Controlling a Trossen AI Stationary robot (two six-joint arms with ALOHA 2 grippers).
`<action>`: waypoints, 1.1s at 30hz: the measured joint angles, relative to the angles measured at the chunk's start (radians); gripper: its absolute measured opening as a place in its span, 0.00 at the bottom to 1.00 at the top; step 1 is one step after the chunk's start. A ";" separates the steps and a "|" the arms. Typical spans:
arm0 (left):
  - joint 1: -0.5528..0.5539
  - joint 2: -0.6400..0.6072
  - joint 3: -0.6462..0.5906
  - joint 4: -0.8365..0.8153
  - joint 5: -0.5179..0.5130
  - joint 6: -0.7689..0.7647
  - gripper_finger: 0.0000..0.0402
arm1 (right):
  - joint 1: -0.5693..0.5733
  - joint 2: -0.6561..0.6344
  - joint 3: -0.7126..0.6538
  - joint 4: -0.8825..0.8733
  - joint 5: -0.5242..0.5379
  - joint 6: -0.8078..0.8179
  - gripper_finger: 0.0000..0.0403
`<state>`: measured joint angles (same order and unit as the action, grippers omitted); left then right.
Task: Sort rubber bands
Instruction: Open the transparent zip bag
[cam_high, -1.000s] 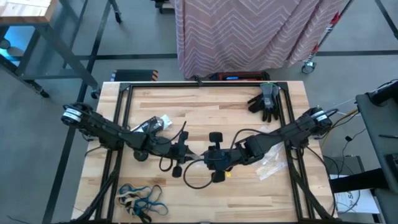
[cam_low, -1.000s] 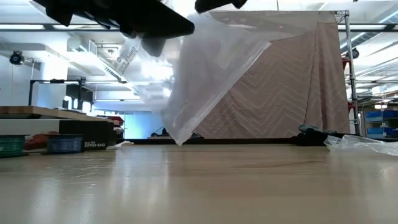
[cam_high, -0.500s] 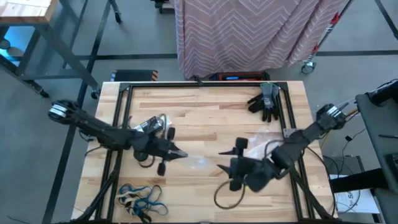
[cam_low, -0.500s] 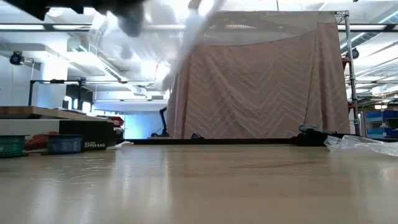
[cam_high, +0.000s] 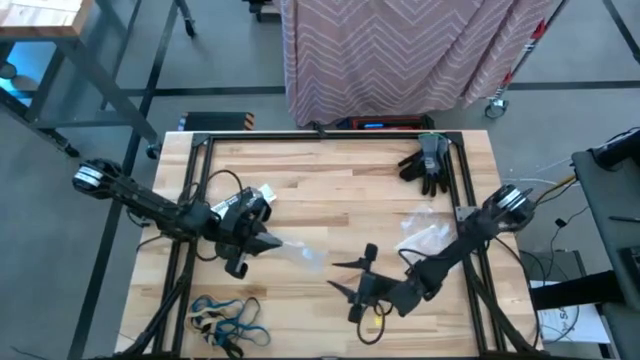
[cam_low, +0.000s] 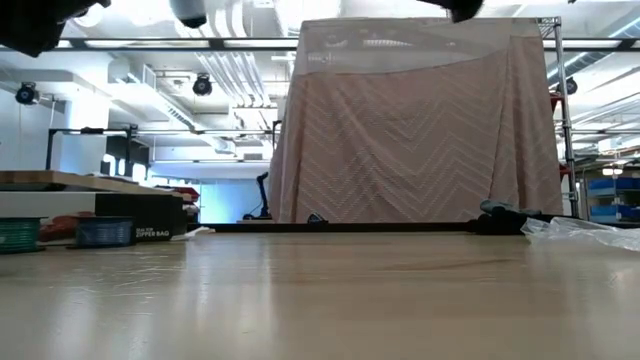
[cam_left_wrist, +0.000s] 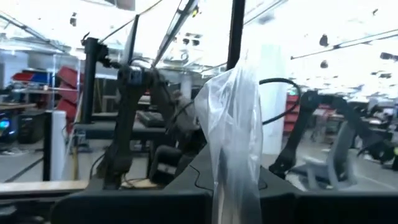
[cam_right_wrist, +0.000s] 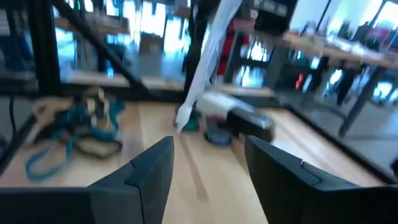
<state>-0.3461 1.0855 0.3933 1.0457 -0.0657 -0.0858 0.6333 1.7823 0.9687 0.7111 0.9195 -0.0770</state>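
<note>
The rubber bands (cam_high: 226, 318), blue and tan loops in a loose heap, lie on the table near its front left corner and also show in the right wrist view (cam_right_wrist: 73, 126). My left gripper (cam_high: 268, 241), left of the table's middle, is shut on a clear plastic bag (cam_high: 298, 254). My right gripper (cam_high: 338, 276) hovers right of the bag with its fingers open and nothing between them; it faces the table's left side. My left gripper pinches one end of the clear bag (cam_left_wrist: 235, 186) between its two fingers. The fingers lie about level and point toward the table's right. The bag (cam_left_wrist: 236, 118) sticks out beyond the fingertips, crumpled and narrow, clear of the table.
A pair of dark gloves (cam_high: 425, 163) lies at the far right corner. A second clear bag (cam_high: 426, 238) lies on the right side. A pale packet (cam_high: 255, 197) rests beside my left arm. Dark frame bars (cam_high: 200, 190) run along the table's edges.
My right gripper has let go of the bag and drawn back toward the near edge, now standing open. My left gripper has moved toward the table's left with the bag. The bag, earlier spread wide between both grippers, now trails narrow from the left one alone.
</note>
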 joint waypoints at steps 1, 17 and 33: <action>-0.001 0.003 0.005 0.006 0.005 -0.004 0.00 | -0.006 0.025 0.007 0.063 -0.003 -0.033 0.47; -0.064 0.028 0.069 0.010 0.007 -0.002 0.00 | -0.027 0.206 0.236 0.122 -0.002 -0.211 0.43; -0.068 0.027 0.072 0.009 0.007 0.017 0.00 | -0.030 0.192 0.235 0.104 -0.010 -0.170 0.04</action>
<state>-0.4137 1.1130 0.4648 1.0546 -0.0582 -0.0689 0.6033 1.9743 1.2037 0.8154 0.9092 -0.2466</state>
